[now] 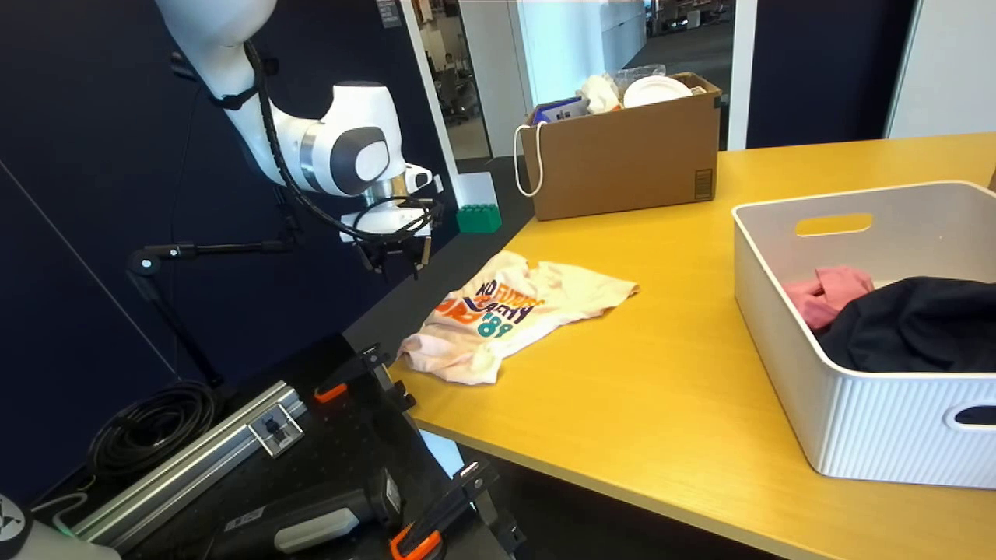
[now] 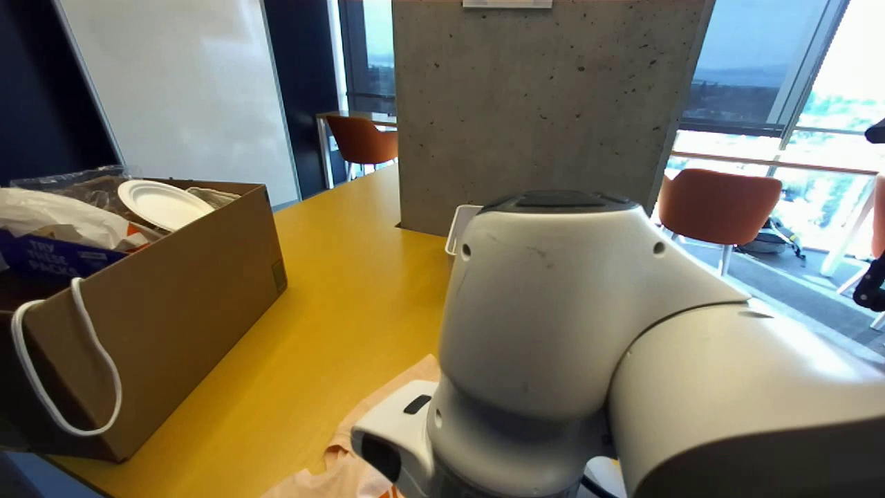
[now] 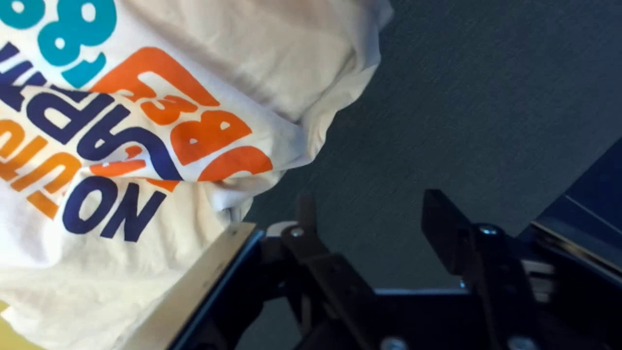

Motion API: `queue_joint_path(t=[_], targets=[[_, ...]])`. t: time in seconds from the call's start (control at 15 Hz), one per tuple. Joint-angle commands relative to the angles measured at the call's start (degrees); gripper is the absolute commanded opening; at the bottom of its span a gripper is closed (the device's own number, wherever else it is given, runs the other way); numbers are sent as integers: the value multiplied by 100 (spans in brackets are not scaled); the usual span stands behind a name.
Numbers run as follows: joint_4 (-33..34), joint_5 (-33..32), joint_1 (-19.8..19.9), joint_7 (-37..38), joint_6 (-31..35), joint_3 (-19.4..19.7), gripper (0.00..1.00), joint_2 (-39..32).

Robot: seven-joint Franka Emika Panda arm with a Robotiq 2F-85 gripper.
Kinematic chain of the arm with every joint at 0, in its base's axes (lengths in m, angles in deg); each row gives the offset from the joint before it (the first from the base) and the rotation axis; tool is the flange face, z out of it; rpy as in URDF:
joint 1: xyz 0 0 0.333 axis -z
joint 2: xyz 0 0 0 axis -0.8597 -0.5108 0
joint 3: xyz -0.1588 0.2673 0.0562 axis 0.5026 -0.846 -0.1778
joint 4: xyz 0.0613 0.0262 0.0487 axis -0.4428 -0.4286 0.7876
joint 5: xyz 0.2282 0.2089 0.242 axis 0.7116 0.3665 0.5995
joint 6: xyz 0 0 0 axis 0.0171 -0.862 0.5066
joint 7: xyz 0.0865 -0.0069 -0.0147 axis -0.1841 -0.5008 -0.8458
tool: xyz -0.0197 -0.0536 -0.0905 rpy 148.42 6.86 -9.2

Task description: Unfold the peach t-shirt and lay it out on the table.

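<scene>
The peach t-shirt (image 1: 564, 292) lies crumpled on the yellow table (image 1: 646, 389), with its coloured print facing up. Its left side is bunched along the table's edge. In an exterior view only a part of the t-shirt (image 2: 346, 477) shows past the arm. In the wrist view the wrinkled t-shirt (image 3: 252, 63) fills the upper left, with a bit of table (image 3: 12, 335) at the lower left corner. My gripper (image 1: 399, 268) is above and beside the shirt, past the table edge. In the wrist view the gripper (image 3: 368, 206) is open and empty, with dark floor between its fingers.
A cardboard box (image 1: 622, 163) stands at the table's back, also in an exterior view (image 2: 187, 311). A white bin (image 1: 794, 389) holds a pink garment (image 1: 829, 292) and a black garment (image 1: 918, 327). Orange-tipped clamps (image 1: 451, 509) sit by the table's near left edge.
</scene>
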Motion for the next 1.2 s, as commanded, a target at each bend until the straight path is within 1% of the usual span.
queue_joint_path(t=[0.0, 0.07, 0.13, 0.27, 0.4, 0.6, 0.67, 0.73, 0.93, 1.13], targets=[[-67, 436, 274, -62, -420, -57, 90, 104], [-77, 510, 305, -35, -504, -14, 98, 114], [-61, 602, 354, -10, -645, 25, 100, 102], [103, 672, 408, -70, -833, 185, 100, -42], [277, 771, 374, 111, -979, 399, 100, -162], [286, 1020, 538, 163, -1103, 533, 100, -136], [369, 1079, 551, 233, -1207, 631, 100, -172], [475, 1095, 512, 314, -1291, 746, 100, -236], [1010, 964, 211, 772, -1706, 1187, 100, -592], [1617, 862, 54, 950, -2000, 1448, 100, -1035]])
